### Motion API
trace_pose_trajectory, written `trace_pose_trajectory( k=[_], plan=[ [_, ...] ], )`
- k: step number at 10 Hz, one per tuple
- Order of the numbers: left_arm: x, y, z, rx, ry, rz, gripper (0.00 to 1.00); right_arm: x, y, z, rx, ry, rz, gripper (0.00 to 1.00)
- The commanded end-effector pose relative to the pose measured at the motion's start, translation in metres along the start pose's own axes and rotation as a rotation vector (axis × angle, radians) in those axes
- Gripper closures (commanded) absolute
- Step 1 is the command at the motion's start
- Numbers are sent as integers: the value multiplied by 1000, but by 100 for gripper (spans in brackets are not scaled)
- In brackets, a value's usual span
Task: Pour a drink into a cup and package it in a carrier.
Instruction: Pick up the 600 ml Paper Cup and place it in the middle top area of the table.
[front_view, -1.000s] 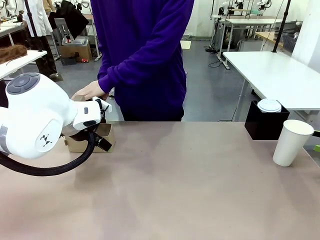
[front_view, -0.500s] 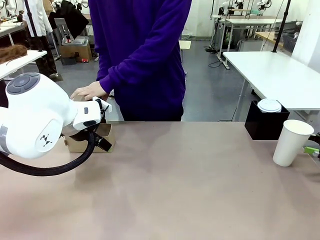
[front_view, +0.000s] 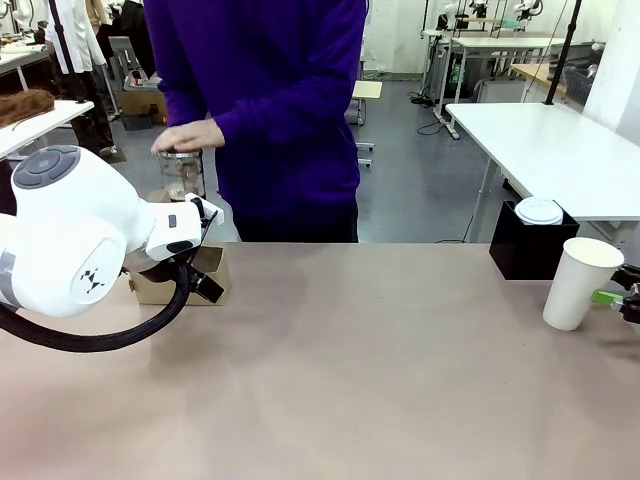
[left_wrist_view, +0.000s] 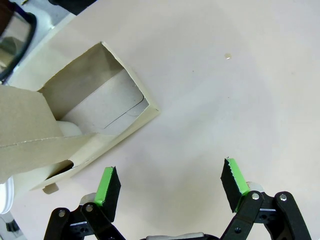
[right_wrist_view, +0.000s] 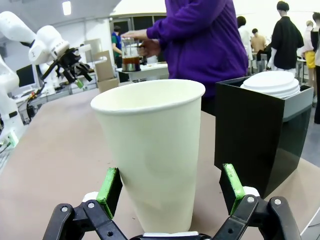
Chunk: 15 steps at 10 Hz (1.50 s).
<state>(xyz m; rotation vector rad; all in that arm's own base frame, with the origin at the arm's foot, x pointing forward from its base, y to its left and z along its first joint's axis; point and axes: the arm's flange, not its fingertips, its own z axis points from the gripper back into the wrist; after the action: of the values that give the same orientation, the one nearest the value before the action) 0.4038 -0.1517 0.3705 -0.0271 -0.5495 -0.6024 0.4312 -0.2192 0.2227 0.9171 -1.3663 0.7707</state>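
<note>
Likely light and crushable, tall tapered white paper cup (right_wrist_view: 150, 145), best pinched gently mid-wall by wide-spread right gripper (right_wrist_view: 170, 172).

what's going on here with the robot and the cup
A person at the far side holds up a jug of dark drink in one hand, nothing poured yet. The right claw is open with a finger on each side of the empty cup, which stands on the table beside a black box. The left claw hangs open over the table, next to the carrier.
</note>
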Motion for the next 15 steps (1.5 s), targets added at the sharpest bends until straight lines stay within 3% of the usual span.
trace_pose_trajectory(
  k=[1, 14, 15],
  plan=[
    [0, 0, 0, -1, -1, 1, 0, -1, -8, -12, -20, 5, -11, 0],
    [0, 0, 0, -1, -1, 1, 0, 0, -13, -74, 92, 35, -102, 0],
    [0, 0, 0, -1, -1, 1, 0, 0, -12, -73, 116, 45, -114, 20]
  ],
)
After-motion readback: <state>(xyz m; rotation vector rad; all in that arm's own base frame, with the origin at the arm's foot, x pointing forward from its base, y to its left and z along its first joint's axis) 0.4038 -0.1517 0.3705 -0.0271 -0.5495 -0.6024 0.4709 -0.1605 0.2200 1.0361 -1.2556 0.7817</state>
